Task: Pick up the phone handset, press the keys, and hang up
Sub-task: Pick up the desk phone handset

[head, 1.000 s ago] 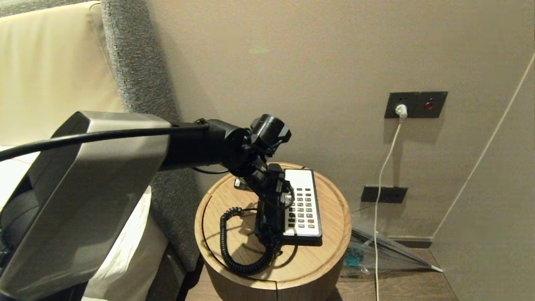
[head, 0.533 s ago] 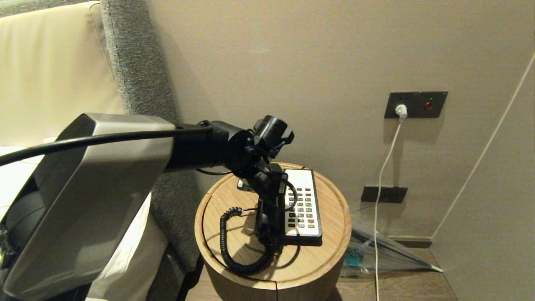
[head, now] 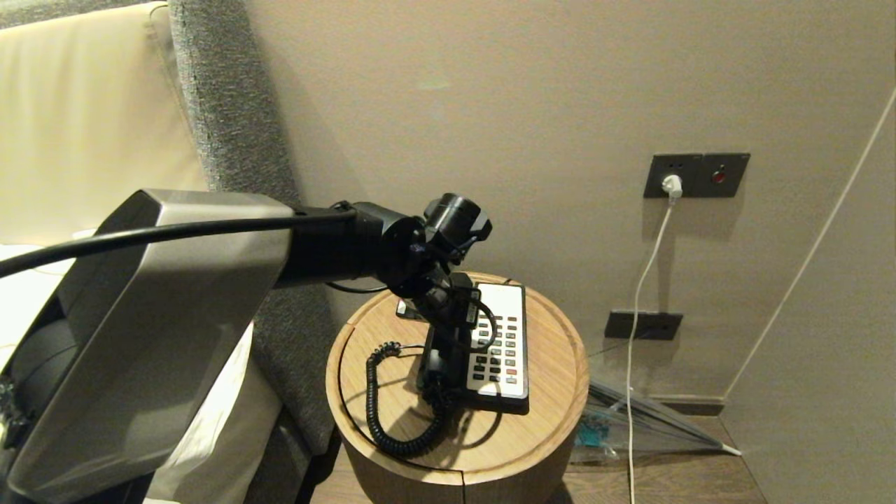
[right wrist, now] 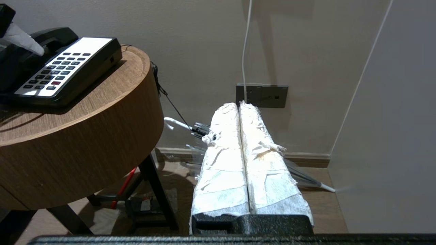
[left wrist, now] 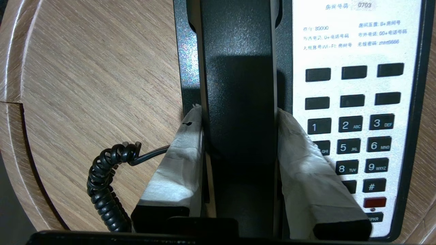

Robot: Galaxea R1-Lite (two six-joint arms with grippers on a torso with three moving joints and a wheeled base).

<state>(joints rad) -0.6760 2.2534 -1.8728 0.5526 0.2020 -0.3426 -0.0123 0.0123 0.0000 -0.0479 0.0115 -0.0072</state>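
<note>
While cradled, phone handset (left wrist: 238, 102) sits clamped between left gripper (left wrist: 238, 112) pads.

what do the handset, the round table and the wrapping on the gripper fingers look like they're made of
Handset: black plastic by its look, matte with a fine pebbled grain.
Table: wood or wood veneer, light brown with visible grain lines and a seam; which one is unclear.
Wrapping on the left gripper fingers: whitish, wrinkled tape or cloth, frayed at the edges.
</note>
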